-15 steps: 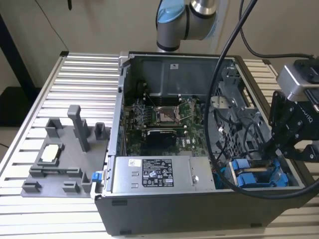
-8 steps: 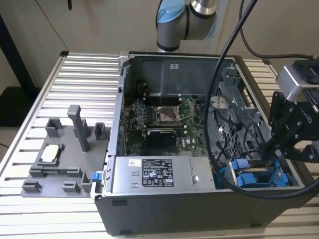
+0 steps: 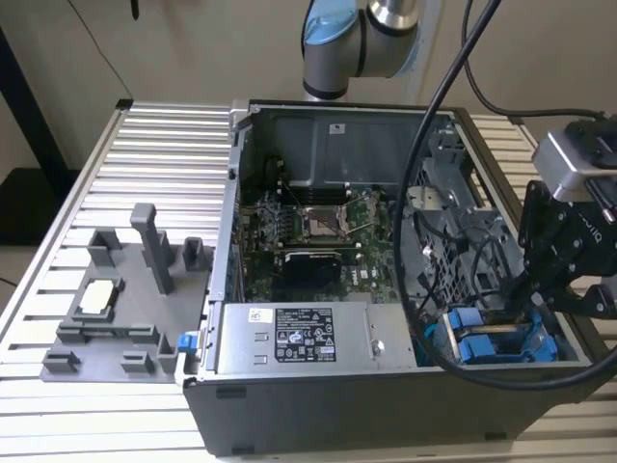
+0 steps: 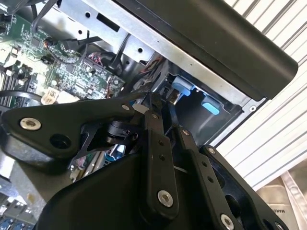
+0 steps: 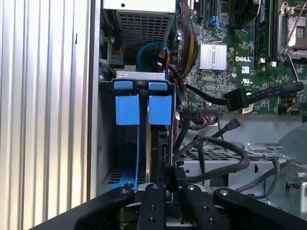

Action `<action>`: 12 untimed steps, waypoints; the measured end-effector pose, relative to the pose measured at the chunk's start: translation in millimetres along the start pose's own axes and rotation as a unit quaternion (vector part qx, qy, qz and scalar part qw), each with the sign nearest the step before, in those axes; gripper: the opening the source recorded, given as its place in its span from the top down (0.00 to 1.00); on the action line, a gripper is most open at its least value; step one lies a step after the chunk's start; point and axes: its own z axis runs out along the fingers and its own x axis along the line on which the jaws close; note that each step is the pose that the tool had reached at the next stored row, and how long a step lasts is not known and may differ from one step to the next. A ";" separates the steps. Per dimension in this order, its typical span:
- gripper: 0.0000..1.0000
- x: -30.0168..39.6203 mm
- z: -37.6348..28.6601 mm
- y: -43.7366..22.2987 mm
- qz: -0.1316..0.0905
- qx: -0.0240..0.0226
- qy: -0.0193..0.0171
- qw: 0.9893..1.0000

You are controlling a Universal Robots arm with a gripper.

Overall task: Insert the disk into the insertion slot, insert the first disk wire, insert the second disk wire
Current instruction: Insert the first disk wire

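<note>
disk is seated in the insertion slot, with a second blue carrier just beside it. gripper is at the slot's open end, fingers narrow and pinched on the disk's near edge.

Matt black gripper links are carrying small bright metal screws. The disk is sitting in a glossy blue plastic carrier, within the insertion slot of dull grey sheet metal. The table is showing ribbed, satin aluminium. A matt grey plastic fixture is lying near its edge on the exterior view's left.
</note>
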 end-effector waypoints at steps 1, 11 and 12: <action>0.81 0.0 0.6 -0.1 0.000 0.000 0.000 1.000; 0.81 0.4 5.1 -0.3 0.000 0.000 -0.001 1.000; 0.81 0.4 5.5 -0.4 0.000 0.000 -0.001 1.000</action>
